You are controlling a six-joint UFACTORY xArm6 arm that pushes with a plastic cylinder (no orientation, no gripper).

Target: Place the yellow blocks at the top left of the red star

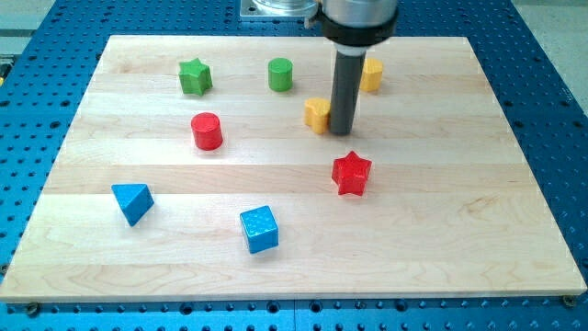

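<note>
The red star [351, 173] lies right of the board's middle. One yellow block [317, 115] sits up and to the left of it, its shape partly hidden by my rod. My tip [341, 131] rests on the board, touching or nearly touching that yellow block's right side. A second yellow block [371, 74] lies near the view's top, just right of the rod and partly hidden by it.
A green star [195, 76] and a green cylinder [280, 74] lie at the top left. A red cylinder [207, 131] is at the left of middle. A blue triangle [132, 201] and a blue cube [259, 228] lie near the bottom. The wooden board [459, 230] rests on a blue perforated table.
</note>
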